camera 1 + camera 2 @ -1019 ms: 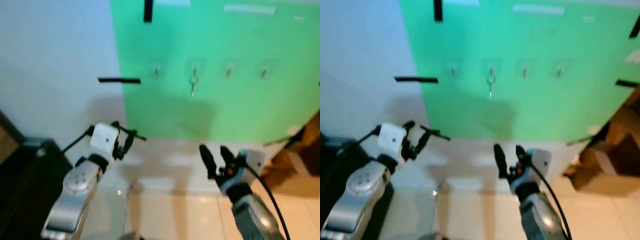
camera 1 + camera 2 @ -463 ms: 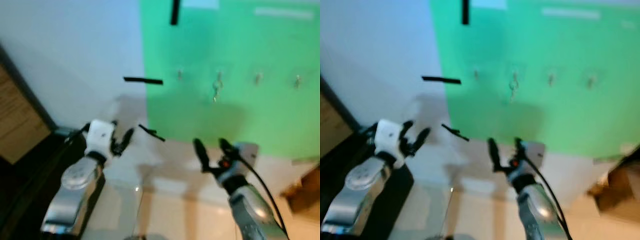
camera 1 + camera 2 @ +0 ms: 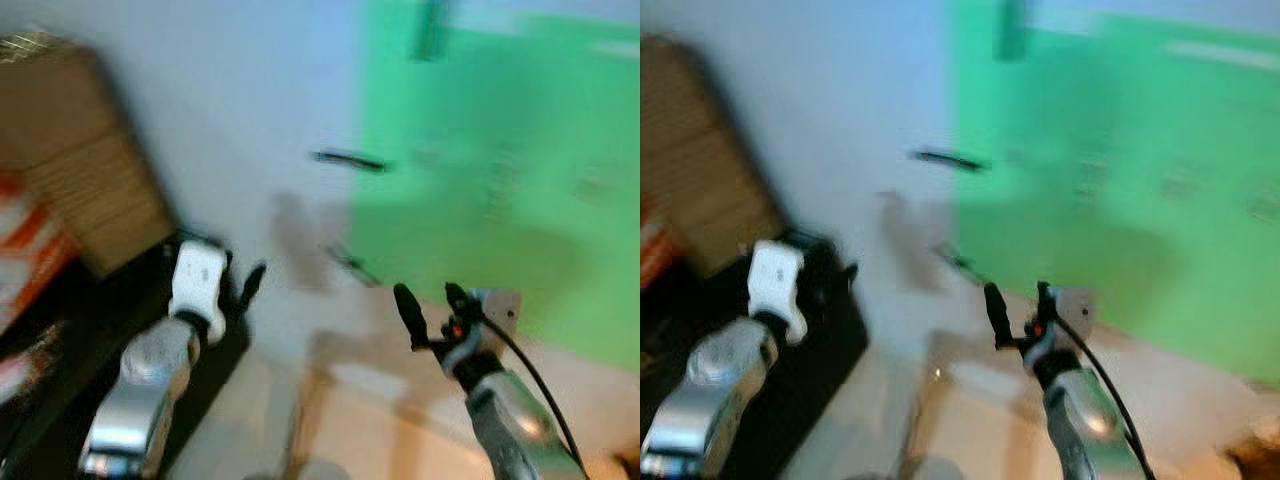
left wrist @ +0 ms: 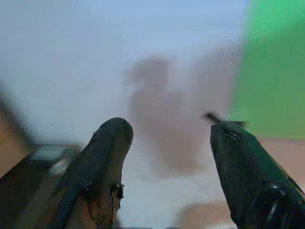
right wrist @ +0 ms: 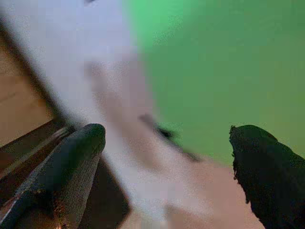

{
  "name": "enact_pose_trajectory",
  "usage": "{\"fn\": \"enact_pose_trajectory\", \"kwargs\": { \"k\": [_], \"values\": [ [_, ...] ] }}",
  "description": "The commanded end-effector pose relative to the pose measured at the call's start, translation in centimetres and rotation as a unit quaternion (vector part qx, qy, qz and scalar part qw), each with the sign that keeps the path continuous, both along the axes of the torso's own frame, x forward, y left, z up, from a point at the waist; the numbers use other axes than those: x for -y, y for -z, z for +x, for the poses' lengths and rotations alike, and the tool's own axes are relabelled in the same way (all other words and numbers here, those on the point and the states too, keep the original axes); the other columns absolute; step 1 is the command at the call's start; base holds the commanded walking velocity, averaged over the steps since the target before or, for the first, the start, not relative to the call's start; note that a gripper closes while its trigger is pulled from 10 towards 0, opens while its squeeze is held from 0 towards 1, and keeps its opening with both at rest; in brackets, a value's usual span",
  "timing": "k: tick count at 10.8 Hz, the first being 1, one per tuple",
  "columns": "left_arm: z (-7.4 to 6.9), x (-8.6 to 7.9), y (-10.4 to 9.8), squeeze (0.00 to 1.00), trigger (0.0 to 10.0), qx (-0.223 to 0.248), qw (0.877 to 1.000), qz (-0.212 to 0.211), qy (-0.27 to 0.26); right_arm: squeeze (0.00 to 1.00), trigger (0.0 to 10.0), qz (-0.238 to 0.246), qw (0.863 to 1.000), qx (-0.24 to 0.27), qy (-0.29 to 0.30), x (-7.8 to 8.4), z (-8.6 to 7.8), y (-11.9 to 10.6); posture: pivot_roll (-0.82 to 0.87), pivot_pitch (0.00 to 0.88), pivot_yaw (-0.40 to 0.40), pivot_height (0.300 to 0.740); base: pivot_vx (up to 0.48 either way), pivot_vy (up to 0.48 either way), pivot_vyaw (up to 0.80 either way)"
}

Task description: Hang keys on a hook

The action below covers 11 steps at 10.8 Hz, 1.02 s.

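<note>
Blur smeared your view of the green wall panel (image 3: 500,200). Left gripper (image 4: 167,157) and right gripper (image 5: 167,157) fingers gaped wide, empty. Keys, unseen, were probably light and slippery; grasp the ring.

Blurred, both arms are raised before a white wall (image 3: 250,90) and green panel (image 3: 500,180), right hand (image 3: 432,300) spread.

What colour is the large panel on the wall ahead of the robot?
Green. The wall panel shows best in the right eye view, though blurred.

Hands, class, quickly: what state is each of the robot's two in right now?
Left hand: open, holding nothing.
Right hand: open, holding nothing.
</note>
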<state>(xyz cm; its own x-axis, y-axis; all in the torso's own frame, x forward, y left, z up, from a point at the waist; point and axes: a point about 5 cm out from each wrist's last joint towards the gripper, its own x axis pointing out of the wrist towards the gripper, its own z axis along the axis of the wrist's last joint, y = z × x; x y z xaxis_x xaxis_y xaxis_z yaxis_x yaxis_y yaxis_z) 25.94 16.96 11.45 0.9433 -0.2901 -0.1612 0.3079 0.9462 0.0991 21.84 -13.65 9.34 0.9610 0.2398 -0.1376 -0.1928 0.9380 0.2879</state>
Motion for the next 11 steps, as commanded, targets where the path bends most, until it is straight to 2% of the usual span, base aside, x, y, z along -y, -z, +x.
{"fn": "enact_pose_trajectory", "kwargs": {
  "k": [1,4,5,6,8,9,10,11],
  "values": [
    [0.0,-0.6,0.2,0.00,10.0,-0.015,1.000,-0.004,-0.015,1.00,10.0,0.013,1.000,0.001,-0.009,-0.5,0.4,-0.2,-0.03,0.000,0.016,0.740,0.000,0.000,0.80],
    [0.7,-0.5,0.4,0.00,10.0,-0.020,1.000,-0.003,-0.008,1.00,10.0,0.013,1.000,0.003,0.004,-0.3,1.0,0.0,-0.04,0.000,0.047,0.740,0.000,0.000,0.80],
    [1.4,0.6,-0.2,0.00,10.0,-0.004,0.999,-0.014,0.030,1.00,10.0,0.016,1.000,0.024,0.009,-0.1,1.6,-0.6,-0.06,0.000,0.066,0.740,0.000,0.000,0.80],
    [1.7,0.9,-0.6,0.00,10.0,0.008,0.999,-0.016,0.035,1.00,10.0,-0.025,0.999,0.036,0.020,0.2,1.9,-0.7,-0.07,0.000,0.076,0.740,0.000,0.000,0.00],
    [2.0,1.4,-0.1,0.00,10.0,0.000,0.999,-0.019,0.043,1.00,10.0,-0.056,0.995,0.016,0.079,1.6,2.3,-0.2,-0.10,0.000,0.105,0.740,0.000,0.000,0.00],
    [2.0,1.5,-0.2,0.00,10.0,0.011,0.999,-0.009,0.045,1.00,10.0,-0.065,0.993,0.012,0.098,2.2,2.4,-0.1,-0.10,0.000,0.105,0.740,0.000,0.000,0.00],
    [2.1,1.4,0.2,0.00,10.0,0.002,0.999,0.003,0.040,1.00,10.0,-0.072,0.992,0.007,0.104,2.4,2.3,-0.2,-0.09,0.000,0.086,0.740,0.000,0.000,0.00],
    [2.1,1.3,0.1,0.00,10.0,0.011,0.999,0.002,0.030,1.00,10.0,-0.049,0.993,0.011,0.110,2.6,2.4,-0.4,-0.08,0.000,0.073,0.740,0.000,0.000,0.00]
  ]
}}
